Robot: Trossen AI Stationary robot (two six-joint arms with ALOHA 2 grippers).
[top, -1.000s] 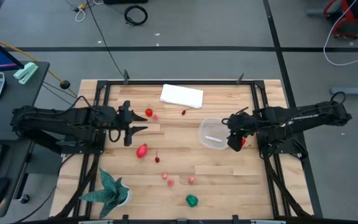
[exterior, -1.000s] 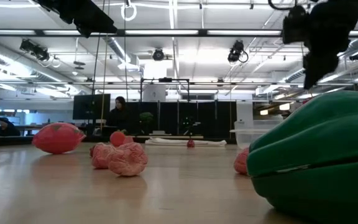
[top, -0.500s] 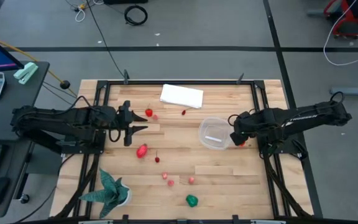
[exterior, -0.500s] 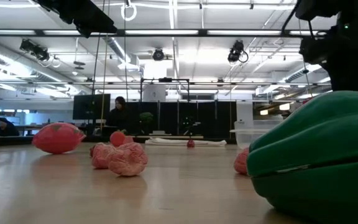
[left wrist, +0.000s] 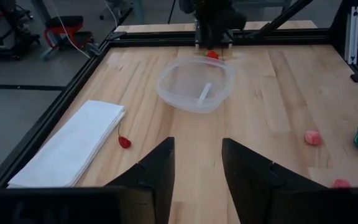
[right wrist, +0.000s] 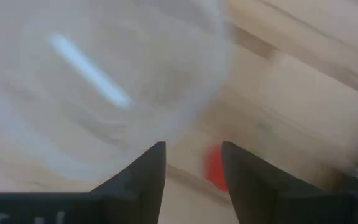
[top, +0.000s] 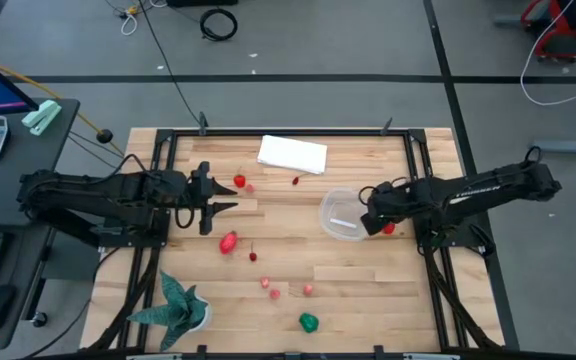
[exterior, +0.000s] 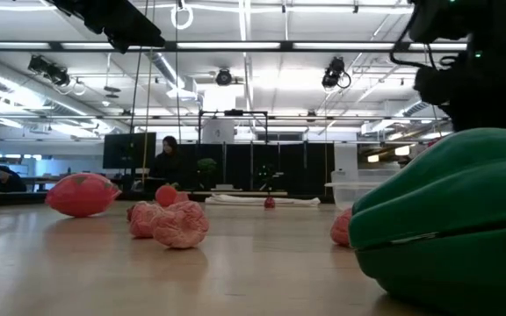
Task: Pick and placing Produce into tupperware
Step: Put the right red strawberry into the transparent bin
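Two arms share the wooden table (top: 368,290). Near its left edge my left gripper (top: 216,201) waits, fingers spread, holding nothing. Beside it, toward the far edge, lie a small red fruit (top: 239,181) and a pink bit just next to it; nearer the middle sits the larger red strawberry-like piece (top: 228,241), with a tiny red one (top: 253,256) close by. Toward the near edge are three pink pieces (top: 274,292) and the green vegetable (top: 309,321); the potted plant (top: 176,303) occupies the near left corner. By the far edge rests the white cloth (top: 292,154), a small red cherry-like piece (top: 296,181) just off it. Right of centre stands the tupperware (top: 341,214), holding no produce. My right gripper (top: 368,213) hangs at the tub's right rim, fingers parted, gripping nothing, with a red piece (top: 389,229) on the wood just beside the tub. Judged step: picking that first red piece. The next move calls for lowering the fingers astride it without nudging the tub, then closing gently.
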